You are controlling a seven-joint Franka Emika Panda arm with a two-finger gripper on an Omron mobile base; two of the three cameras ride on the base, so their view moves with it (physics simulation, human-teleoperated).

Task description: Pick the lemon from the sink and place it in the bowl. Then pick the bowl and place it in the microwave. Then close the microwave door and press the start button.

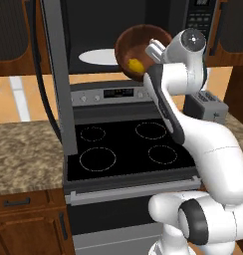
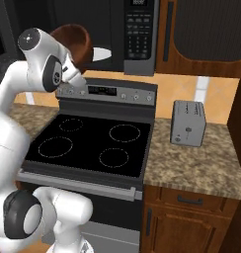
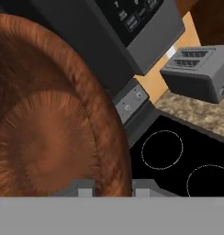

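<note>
The gripper [image 3: 113, 190] is clamped on the rim of the bowl [image 1: 138, 50], holding it tilted in the air above the back edge of the stove [image 1: 128, 149], just before the open microwave [image 1: 113, 30]. The lemon [image 1: 135, 65] lies inside the bowl. The step in hand is carrying the bowl into the microwave. Next, I judge, the arm must level the bowl so the lemon stays in, reach forward and set it on the turntable [image 1: 97, 56], clear of the door [image 1: 59, 74].

microwave [image 2: 117, 34] keypad markings blurred, stove [image 2: 93, 143] display unreadable, no legible text
</note>
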